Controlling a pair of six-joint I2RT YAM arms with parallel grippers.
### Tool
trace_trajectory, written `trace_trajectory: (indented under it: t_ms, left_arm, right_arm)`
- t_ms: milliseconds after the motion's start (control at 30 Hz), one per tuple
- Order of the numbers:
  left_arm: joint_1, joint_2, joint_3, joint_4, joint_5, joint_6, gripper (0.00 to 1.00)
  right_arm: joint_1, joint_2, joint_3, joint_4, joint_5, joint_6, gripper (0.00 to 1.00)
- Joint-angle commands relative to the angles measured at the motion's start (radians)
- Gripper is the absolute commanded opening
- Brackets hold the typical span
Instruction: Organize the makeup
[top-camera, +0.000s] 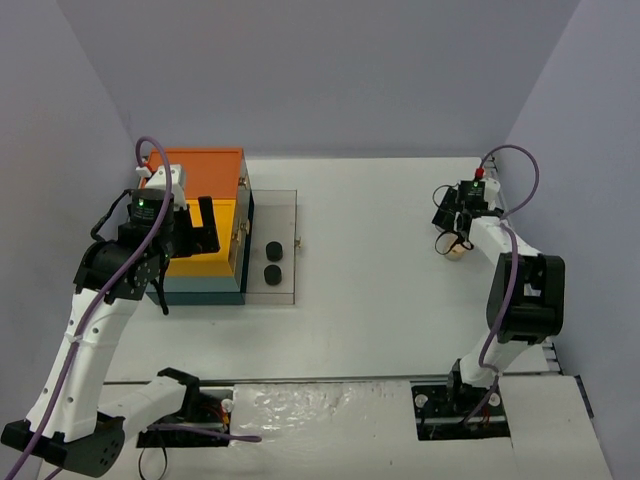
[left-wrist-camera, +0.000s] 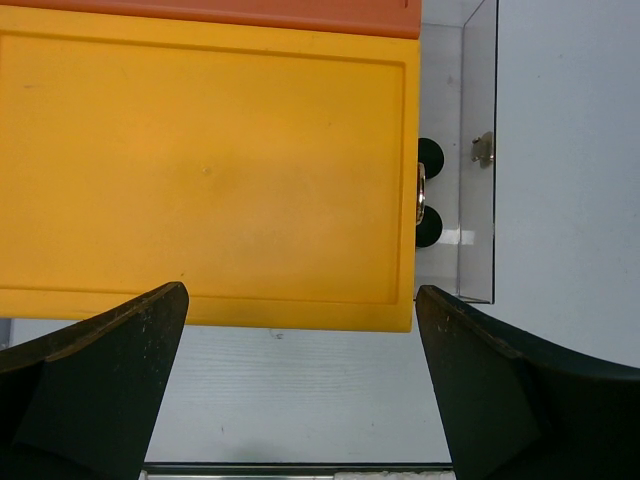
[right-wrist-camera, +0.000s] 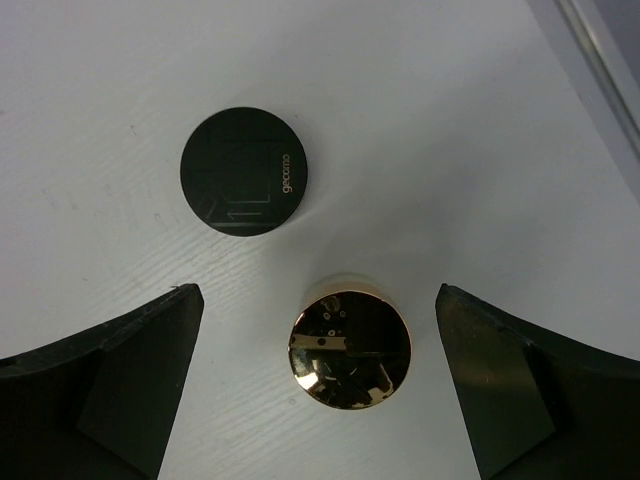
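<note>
In the right wrist view a flat round black jar lies on the white table, and a round jar with a shiny gold top stands just below it. My right gripper hangs open over the gold-topped jar, one finger on each side and clear of it. From above, that gripper is at the far right with the gold jar under it. Two more round black jars sit on a clear tray. My left gripper is open and empty above the yellow lid.
The big teal box with orange and yellow tops stands at the left, its metal latch facing the clear tray. A small metal piece is on the tray's far side. Grey walls close in the table.
</note>
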Motion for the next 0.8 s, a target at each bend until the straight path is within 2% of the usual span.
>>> trace_trajectory:
  t_ms: [0,133,300,400,633,733,767]
  left_arm:
    - [0.011,-0.014,0.013,0.042,0.0,0.002,0.97]
    - [0.011,-0.019,0.009,0.044,0.002,0.001,0.97]
    - [0.011,-0.02,0.008,0.041,0.008,0.001,0.97]
    - [0.011,-0.02,0.006,0.043,0.011,0.001,0.97]
    - [0.011,-0.014,0.006,0.047,0.029,-0.001,0.97]
    - [0.011,-0.017,0.005,0.045,0.031,-0.001,0.97]
    - [0.011,-0.019,0.005,0.044,0.031,-0.001,0.97]
  right_arm:
    - [-0.012,0.048,-0.011,0.01,-0.031,0.04,1.0]
    - [-0.015,0.083,-0.03,0.01,-0.038,0.045,0.96]
    - [-0.015,0.083,-0.053,0.012,-0.042,0.049,0.86]
    - [-0.013,0.081,-0.063,0.014,-0.04,0.035,0.71]
    - [0.0,0.082,-0.08,0.03,-0.003,0.017,0.29]
    - [0.035,0.073,-0.08,0.032,0.013,-0.006,0.1]
    - [0.054,0.072,-0.079,0.032,0.016,-0.008,0.06]
